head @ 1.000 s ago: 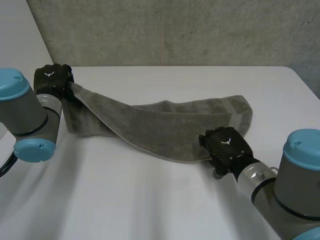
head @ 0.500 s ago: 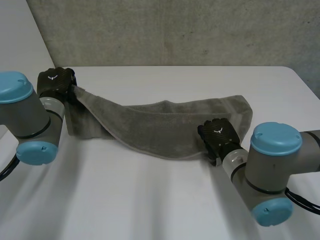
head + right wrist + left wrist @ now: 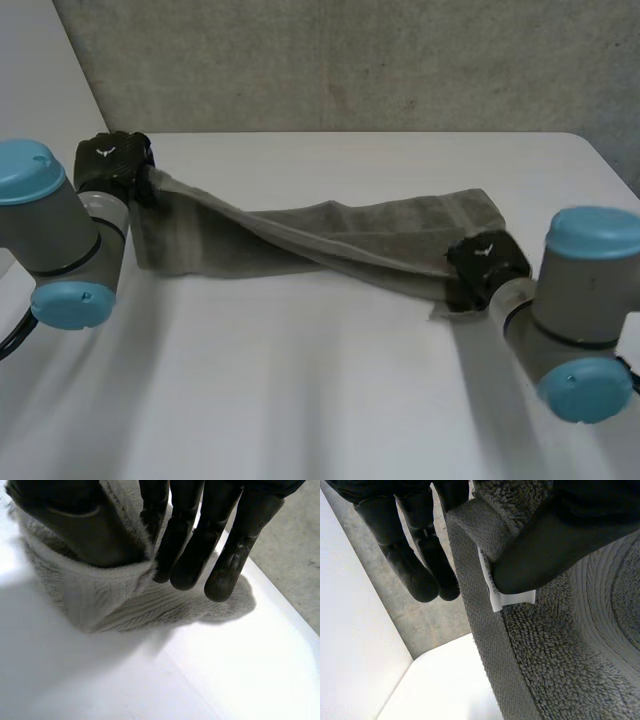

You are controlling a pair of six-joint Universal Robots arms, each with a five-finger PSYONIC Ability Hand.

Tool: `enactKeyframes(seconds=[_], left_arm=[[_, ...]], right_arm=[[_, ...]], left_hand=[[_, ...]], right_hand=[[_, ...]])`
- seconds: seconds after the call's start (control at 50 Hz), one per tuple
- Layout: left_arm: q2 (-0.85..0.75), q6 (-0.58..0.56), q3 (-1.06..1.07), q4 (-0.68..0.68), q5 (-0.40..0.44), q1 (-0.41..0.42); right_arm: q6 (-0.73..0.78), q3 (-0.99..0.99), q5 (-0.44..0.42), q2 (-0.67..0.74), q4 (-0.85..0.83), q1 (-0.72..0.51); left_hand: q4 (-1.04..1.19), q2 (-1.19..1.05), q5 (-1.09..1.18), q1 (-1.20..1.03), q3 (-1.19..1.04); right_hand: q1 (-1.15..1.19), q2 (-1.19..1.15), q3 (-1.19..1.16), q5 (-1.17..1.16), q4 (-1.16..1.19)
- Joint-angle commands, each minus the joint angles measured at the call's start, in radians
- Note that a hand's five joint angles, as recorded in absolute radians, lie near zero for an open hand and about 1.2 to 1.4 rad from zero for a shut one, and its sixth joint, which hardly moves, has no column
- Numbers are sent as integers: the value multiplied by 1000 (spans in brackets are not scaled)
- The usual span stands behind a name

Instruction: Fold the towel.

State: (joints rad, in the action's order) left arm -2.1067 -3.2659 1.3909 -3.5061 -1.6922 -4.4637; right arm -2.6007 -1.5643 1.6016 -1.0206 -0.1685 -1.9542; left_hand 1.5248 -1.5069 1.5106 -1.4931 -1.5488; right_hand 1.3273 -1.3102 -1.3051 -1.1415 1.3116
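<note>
Towel (image 3: 330,235), grey terry, is strung in a long band across the white worktop (image 3: 300,380), from the far left corner toward the right edge, in the head view. One long edge is raised off the surface and pulled into a sagging line between the two hands, while the rest lies flat beneath and behind it. The fold looks only begun: the raised edge has yet to be carried over and laid on the opposite edge, and no finished, squared fold shows. The left hand (image 3: 112,165) sits by the far left corner, lifted above the worktop with the towel's end hanging from it. The right hand (image 3: 483,265) sits low near the right edge, at the towel's other end, its arm bent in from the right.

From the left wrist, the thumb (image 3: 555,540) is clamped down on the towel's hem, right beside a small white care label (image 3: 512,597), so this hand is grasping the towel at its corner. The other fingers (image 3: 420,565) hang straight alongside the hem.

From the right wrist, the thumb (image 3: 75,525) presses a bunched corner of the towel against the fingers (image 3: 190,545), a firm pinch on the cloth. That corner rests on or just above the worktop, with a flat patch of towel lying beyond the fingertips.
</note>
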Motion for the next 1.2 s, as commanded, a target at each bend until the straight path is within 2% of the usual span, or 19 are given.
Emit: enactKeyframes(seconds=[0.02,0.04,0.14,0.22,0.34,0.48,0.52,0.64,0.74,0.78,0.8,0.84,0.86,0.88,0.9,0.94,1.08,1.18,1.2], left_arm=[[114,2,10,10,0,40],[114,2,10,10,0,40],[293,2,22,19,14,37],[388,3,10,56,52,26],[407,0,-10,102,83,12],[209,-24,-38,124,86,9],[98,-85,-91,142,83,12],[-55,-182,-202,151,80,30],[-102,-204,-306,141,82,29],[-92,-195,-372,116,77,32],[-92,-195,-372,116,77,32],[-37,-152,-420,41,54,37],[-36,-152,-420,41,54,37],[5,-115,-423,3,39,32],[5,-115,-423,2,39,32],[71,-43,-420,-40,17,20],[100,17,-360,-40,22,1],[86,20,-201,-30,68,-43],[86,20,-201,-30,68,-43]], right_arm=[[20,137,-55,-182,173,37],[21,138,-55,-182,173,37],[157,334,-118,-301,439,81],[260,472,-117,-316,585,112],[358,555,-117,-293,616,126],[441,556,-103,-139,629,115],[471,579,-72,-49,633,110],[484,679,-46,96,626,86],[478,814,-43,188,535,54],[464,868,-43,189,325,35],[464,868,-43,189,323,35],[438,828,-39,146,3,24],[438,828,-38,146,1,24],[418,781,-38,101,-137,26],[418,780,-38,100,-138,26],[387,677,-57,-27,-302,26],[304,566,-170,-79,-261,28],[283,463,-314,-79,-6,40],[283,463,-315,-79,-5,40]], left_hand=[[-129,111,-289,97,153],[-129,111,-289,97,153],[-129,111,-289,97,153],[-129,111,-289,97,153],[-129,111,-289,97,153],[-129,111,-289,97,153],[-129,111,-289,97,153],[-129,111,-289,97,153],[-129,111,-289,97,153],[-129,111,-289,97,153],[-129,111,-289,97,153],[-129,111,-289,97,153],[-129,111,-289,97,153],[-129,111,-289,97,153],[-129,111,-289,97,153],[-129,111,-289,97,153],[-129,111,-289,97,153],[-129,111,-289,97,153],[-129,111,-289,97,153]], right_hand=[[69,-86,-91,-80,85],[69,-86,-91,-80,85],[69,-86,-91,-80,85],[69,-86,-91,-80,85],[69,-86,-91,-80,85],[69,-86,-91,-80,85],[69,-86,-91,-80,85],[69,-86,-91,-80,85],[69,-86,-91,-80,85],[69,-86,-91,-80,85],[69,-86,-91,-80,85],[69,-86,-91,-80,85],[69,-86,-91,-80,85],[69,-86,-91,-80,85],[69,-86,-91,-80,85],[69,-86,-91,-80,85],[69,-86,-91,-80,85],[69,-86,-91,-80,85],[69,-86,-91,-80,85]])
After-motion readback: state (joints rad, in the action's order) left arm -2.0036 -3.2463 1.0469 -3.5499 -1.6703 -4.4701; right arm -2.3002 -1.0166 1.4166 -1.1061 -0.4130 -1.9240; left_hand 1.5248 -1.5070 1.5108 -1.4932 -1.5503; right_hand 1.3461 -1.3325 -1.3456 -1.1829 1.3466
